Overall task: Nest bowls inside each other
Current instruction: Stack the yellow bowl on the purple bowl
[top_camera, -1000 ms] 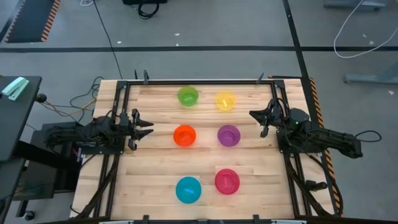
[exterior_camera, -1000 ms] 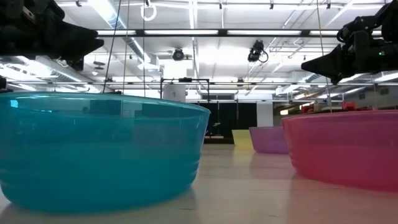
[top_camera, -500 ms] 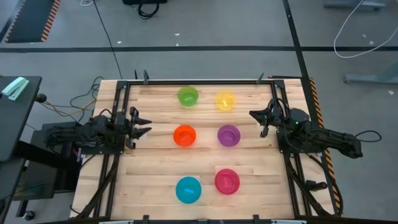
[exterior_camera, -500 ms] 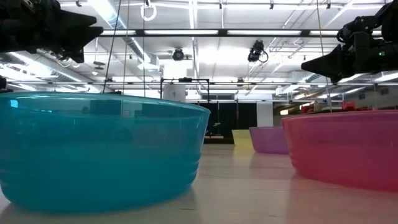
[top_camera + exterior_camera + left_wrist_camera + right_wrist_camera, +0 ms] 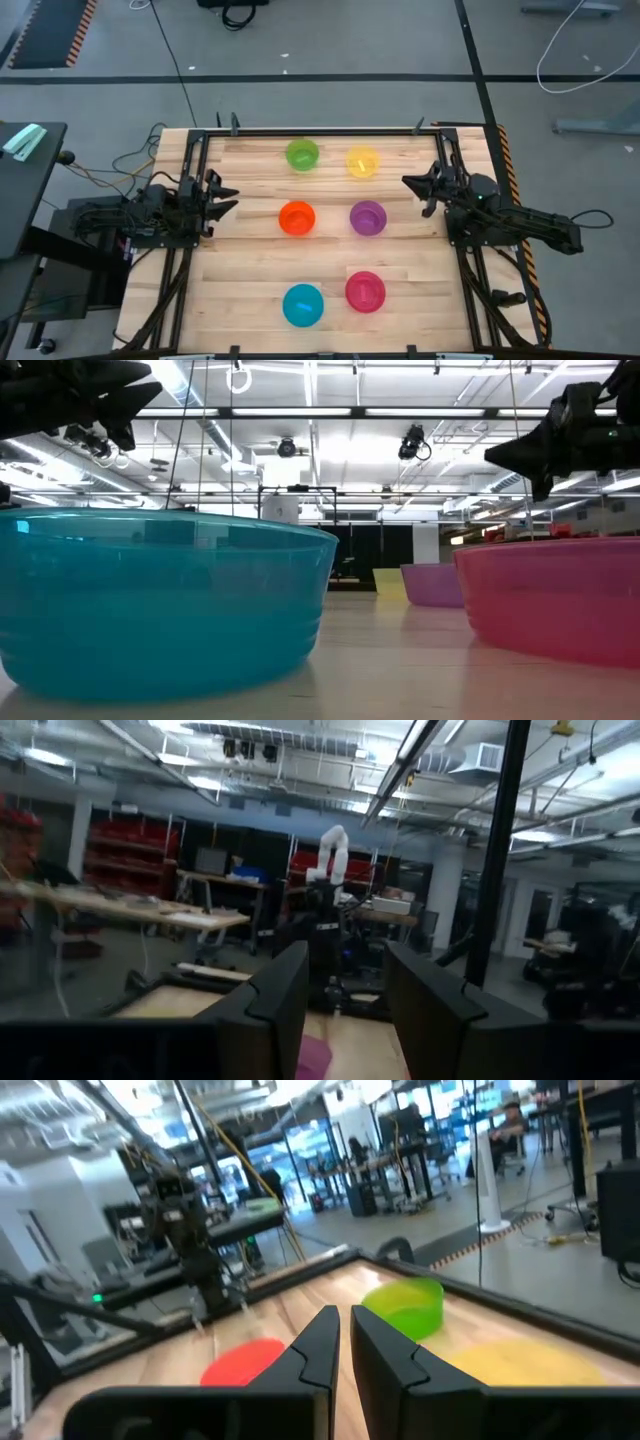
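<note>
**Six bowls wait apart, none nested**

The wooden table (image 5: 250,260) spreads beneath me, its six bowls in three pairs and every one separate. My left arm (image 5: 120,220) lies along the left edge and my right arm (image 5: 520,225) along the right, both at the level of the middle pair. My left gripper (image 5: 222,196) hangs over the left side, left of the orange bowl, its fingers (image 5: 290,995) spread with a clear gap and nothing between them. My right gripper (image 5: 412,184) hangs right of the purple bowl, fingers (image 5: 318,1345) drawn nearly together on nothing. Green bowl (image 5: 302,154) and yellow bowl (image 5: 363,162) sit side by side at the far end. Orange bowl (image 5: 297,217) and purple bowl (image 5: 368,217) hold the middle. Blue bowl (image 5: 303,305) and pink bowl (image 5: 365,291) stand nearest, just beside each other.
</note>
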